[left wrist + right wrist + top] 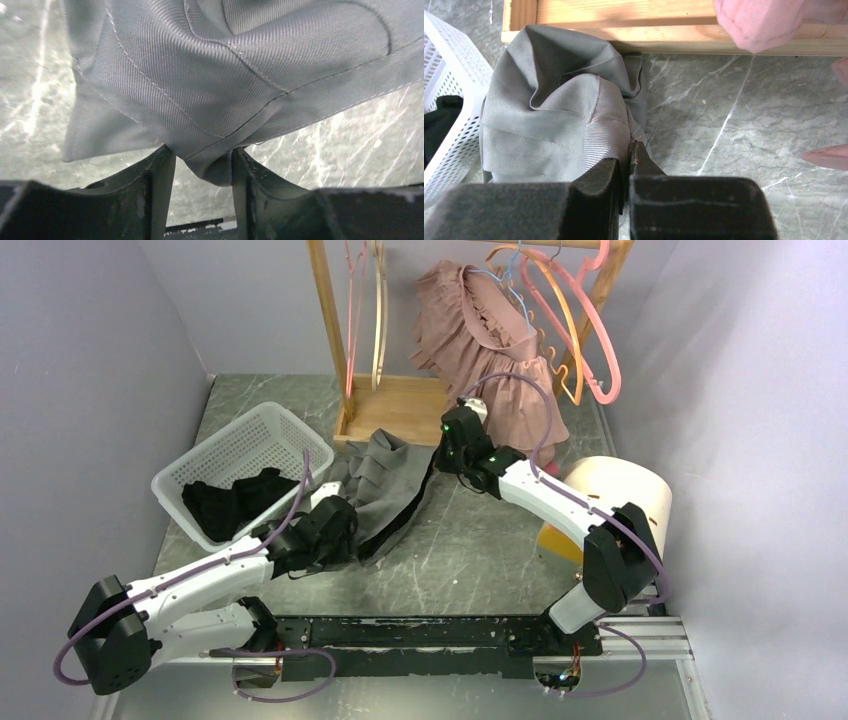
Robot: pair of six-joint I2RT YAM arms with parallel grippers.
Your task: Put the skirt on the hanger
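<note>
A grey skirt lies crumpled on the marble table between my two grippers, its far edge against the wooden rack base. My left gripper is closing on a gathered fold of the skirt between its fingertips, the cloth raised off the table. My right gripper is shut on the skirt's ribbed waistband, its tips close together. Empty pink and orange hangers hang on the rack at the back right.
A pink skirt hangs on the wooden rack. A white basket with black clothes stands at the left, touching the grey skirt. A cream cylinder lies at the right. Grey walls close in both sides.
</note>
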